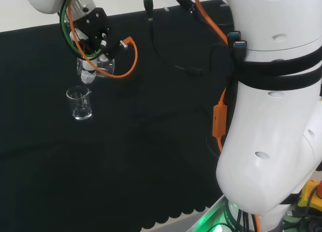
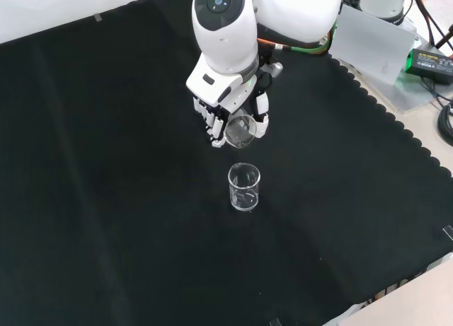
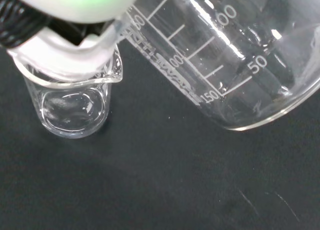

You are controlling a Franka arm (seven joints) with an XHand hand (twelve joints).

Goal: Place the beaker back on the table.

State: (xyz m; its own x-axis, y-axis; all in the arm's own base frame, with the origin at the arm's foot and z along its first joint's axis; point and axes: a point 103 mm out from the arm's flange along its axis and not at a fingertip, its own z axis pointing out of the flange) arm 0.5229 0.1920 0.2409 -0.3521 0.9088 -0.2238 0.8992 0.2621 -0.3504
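A clear glass beaker is tilted above the cloth, with the hand shut on it; its fingers and thumb curl round the glass. In the head view the held beaker hangs under the hand at the upper left. The wrist view brings the held beaker close, its printed scale lines visible, with a blurred white finger beside it. A second, smaller clear beaker stands upright on the cloth just in front of the hand, apart from it; this standing beaker looks empty.
Black cloth covers the bench, with a scalloped edge at the front view's right. An orange cable loops beside the hand. The arm's big white links stand at the head view's right.
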